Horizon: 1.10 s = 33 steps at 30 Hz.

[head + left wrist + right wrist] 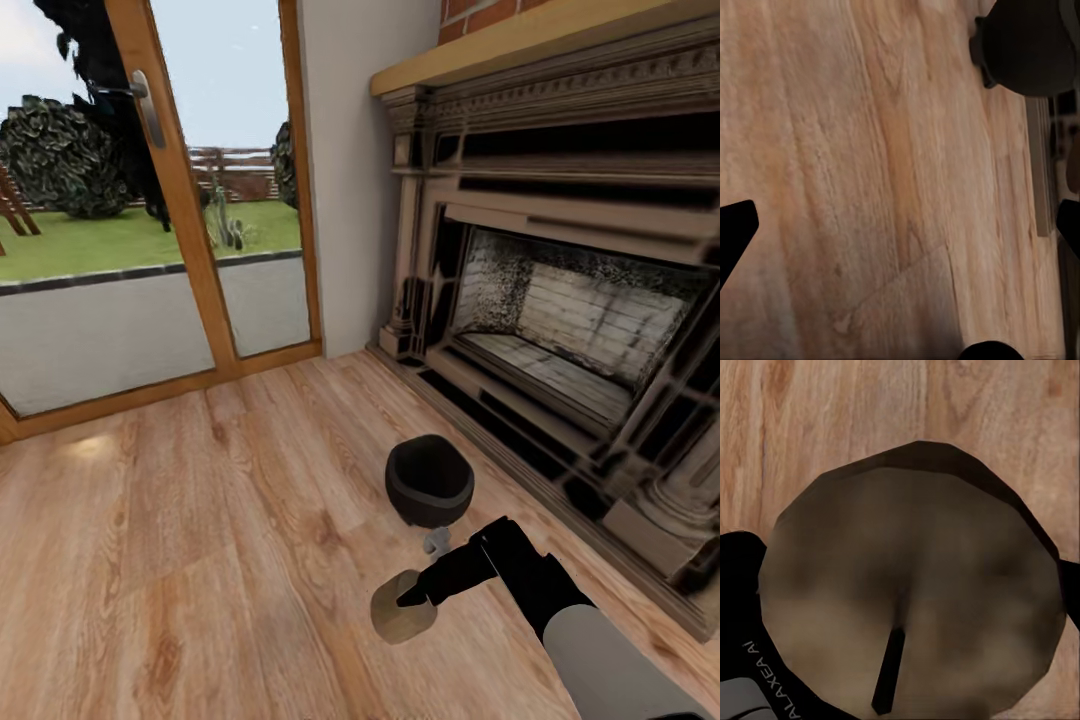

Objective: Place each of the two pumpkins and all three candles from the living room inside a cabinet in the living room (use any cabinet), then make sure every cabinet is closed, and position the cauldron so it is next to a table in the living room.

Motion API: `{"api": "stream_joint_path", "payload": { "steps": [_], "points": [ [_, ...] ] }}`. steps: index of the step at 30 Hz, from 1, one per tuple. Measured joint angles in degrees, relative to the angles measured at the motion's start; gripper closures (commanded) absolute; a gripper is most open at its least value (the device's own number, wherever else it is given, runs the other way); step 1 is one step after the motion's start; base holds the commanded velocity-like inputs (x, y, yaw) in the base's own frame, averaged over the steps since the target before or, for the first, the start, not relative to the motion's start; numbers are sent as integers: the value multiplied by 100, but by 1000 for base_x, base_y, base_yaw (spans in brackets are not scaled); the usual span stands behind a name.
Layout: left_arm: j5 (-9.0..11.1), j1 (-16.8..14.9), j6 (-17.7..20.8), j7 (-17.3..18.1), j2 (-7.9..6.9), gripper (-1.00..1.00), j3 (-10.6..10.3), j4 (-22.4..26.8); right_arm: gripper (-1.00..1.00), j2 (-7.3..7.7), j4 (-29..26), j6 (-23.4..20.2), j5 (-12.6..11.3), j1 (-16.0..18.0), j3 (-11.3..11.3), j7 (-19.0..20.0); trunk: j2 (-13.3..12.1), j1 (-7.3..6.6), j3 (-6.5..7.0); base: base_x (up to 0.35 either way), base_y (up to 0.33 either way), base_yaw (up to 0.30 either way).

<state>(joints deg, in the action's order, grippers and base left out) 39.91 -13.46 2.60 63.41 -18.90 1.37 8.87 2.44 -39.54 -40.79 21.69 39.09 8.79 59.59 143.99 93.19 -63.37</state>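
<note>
Where the right arm's black fingers (415, 597) reach down toward the wooden floor, they sit on either side of a squat tan cylindrical candle with a dark wick (402, 607); in the right wrist view the candle's round top (911, 592) lies between the two dark finger edges, so they appear clenched around the candle. The candle looks to be at or just above the pale oak-plank floor (180, 560). Just beyond it shows a small grey part of the right gripper. Past that, a small round-bellied black cauldron with a wide mouth (429, 481) stands on the floor, near the base of the dark carved-wood fireplace surround (560, 260). In the left wrist view the left arm's black fingers (736, 229) are spread wide apart over bare floor, released and holding nothing, with the cauldron's dark belly (1027, 45) near one corner. A wood-framed glass patio door (190, 200) stands to the left of the fireplace.
</note>
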Motion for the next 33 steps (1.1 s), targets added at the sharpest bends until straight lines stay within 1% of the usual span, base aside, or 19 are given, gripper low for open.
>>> {"api": "stream_joint_path", "payload": {
  "steps": [6, 14, 33],
  "points": [
    [0, 1, 2, 0, 13, -100, 0, 1, 100, -7, 0, -4, -7, 1, -3, -87, 0, 0, 28, -148, -255, -271],
    [0, 0, 0, 0, 19, -100, 0, 1, 100, -9, 0, -5, -8, 0, -9, -99, 0, 1, 66, -164, -268, -271],
    [-1, 2, -1, 0, 19, -100, 0, 0, 100, -9, 2, -5, -8, 1, -9, -99, 0, 1, 155, -217, -240, -271]
  ]
}}
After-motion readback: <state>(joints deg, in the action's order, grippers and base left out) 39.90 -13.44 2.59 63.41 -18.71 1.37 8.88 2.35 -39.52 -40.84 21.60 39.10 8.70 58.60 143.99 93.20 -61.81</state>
